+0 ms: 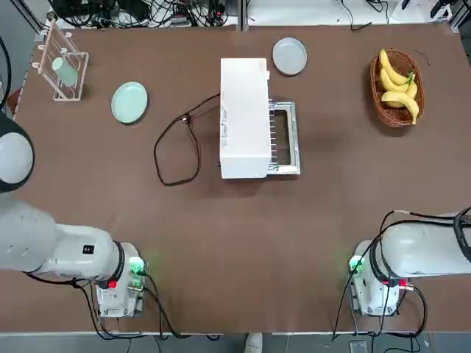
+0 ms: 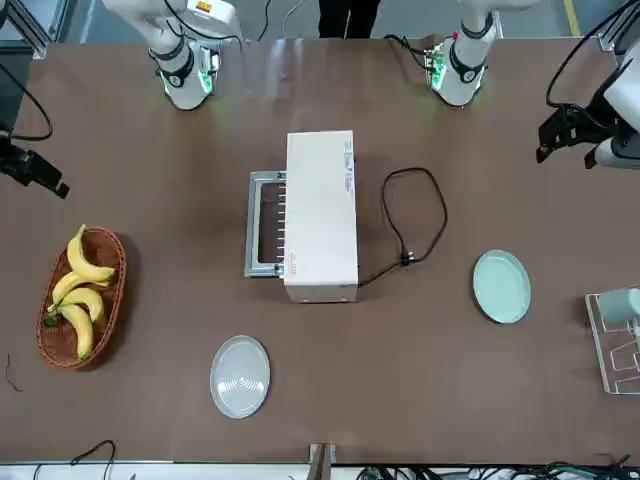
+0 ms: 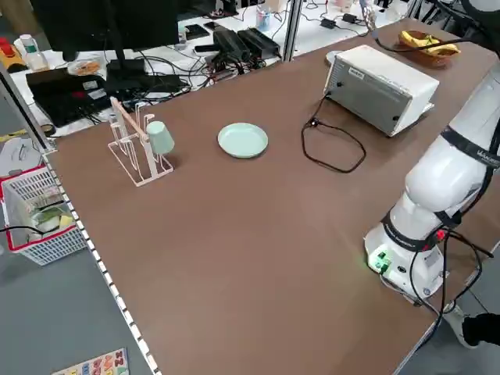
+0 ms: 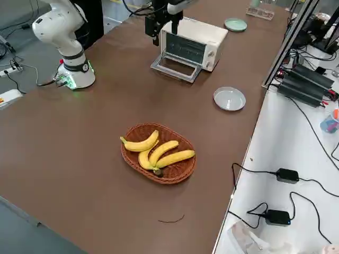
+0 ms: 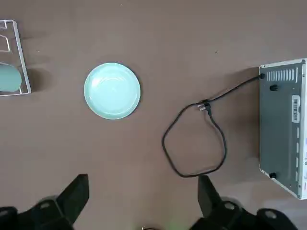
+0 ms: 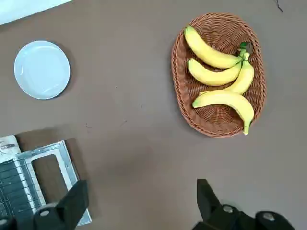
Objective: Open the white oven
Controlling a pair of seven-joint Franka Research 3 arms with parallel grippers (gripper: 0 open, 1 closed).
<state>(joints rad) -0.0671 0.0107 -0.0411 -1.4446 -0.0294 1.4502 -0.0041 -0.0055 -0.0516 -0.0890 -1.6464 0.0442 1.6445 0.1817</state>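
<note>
- The white oven (image 1: 243, 118) sat pretty much mid-table, back panel facing the robot's left, door facing its right.
- Its silver-framed glass door (image 1: 285, 137) was already dropped down flat on the tabletop, so the oven was open. You could see the wire rack (image 6: 14, 187) poking out in the right wrist view.
- The black power cord (image 1: 176, 147) ran off the back and looped loosely on the table on the robot's left side, plug not connected to anything.
- Left gripper (image 5: 143, 201) hung high over the left part of the table, fingers spread wide apart, nothing between them. Below it were the cord loop and the green plate (image 5: 112, 90).
- Right gripper (image 6: 139, 206) was up high too, over the bare table between the open door and the banana basket (image 6: 218, 74), fingers wide apart and holding nothing.
- Neither gripper was touching the oven.
- Other stuff: a grey plate (image 1: 289, 56) just beyond the oven's far end, the green plate well off to the oven's left, and a clear rack (image 1: 62, 68) with a pale green cup (image 1: 65, 71) in the far left corner.
- The wicker basket held four yellow bananas (image 1: 398, 84), sitting far right, well apart from the oven.
</note>
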